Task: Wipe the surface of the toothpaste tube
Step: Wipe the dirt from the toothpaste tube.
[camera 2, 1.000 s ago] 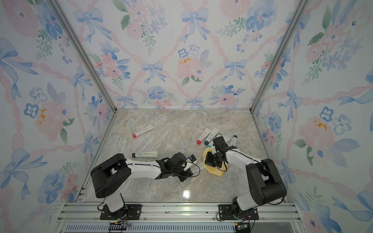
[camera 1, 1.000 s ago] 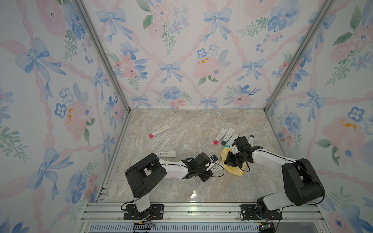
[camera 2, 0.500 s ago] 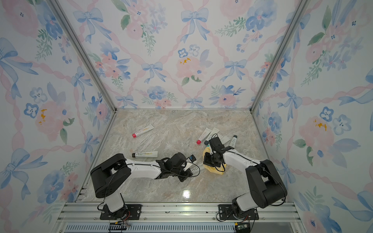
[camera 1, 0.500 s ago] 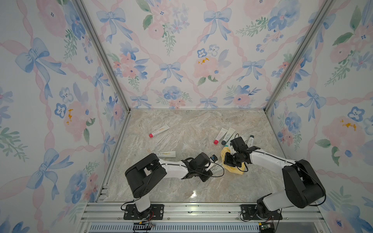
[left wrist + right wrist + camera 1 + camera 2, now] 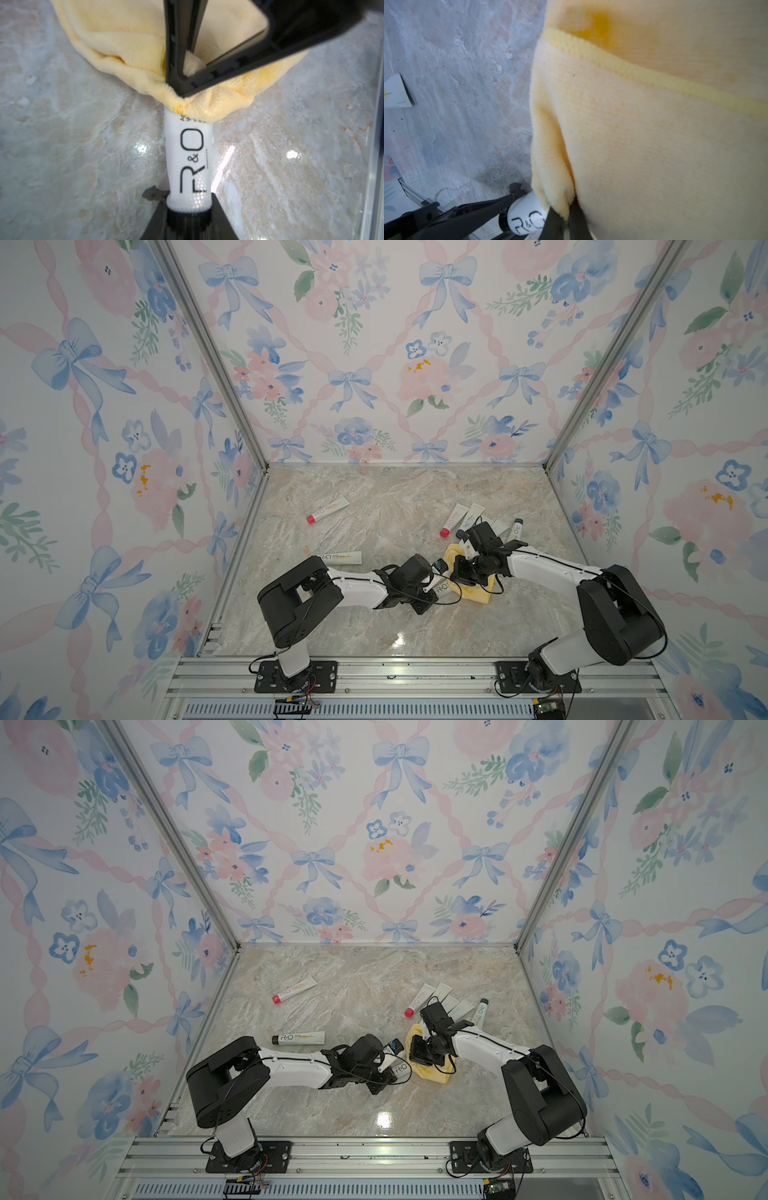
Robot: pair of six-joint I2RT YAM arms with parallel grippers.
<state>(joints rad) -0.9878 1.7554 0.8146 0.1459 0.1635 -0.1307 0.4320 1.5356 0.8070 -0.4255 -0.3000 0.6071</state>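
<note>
Marble floor (image 5: pixel 374 626) open along front edge; left end effector (image 5: pixel 188 216) clamped on toothpaste tube (image 5: pixel 188 158), right end effector (image 5: pixel 181 89) apparently on cloth (image 5: pixel 124 31)

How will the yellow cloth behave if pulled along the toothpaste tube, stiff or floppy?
Probably floppy: the yellow cloth folds and bunches where the right gripper pinches it. Its fuzzy weave likely drags on the toothpaste tube rather than slipping.
</note>
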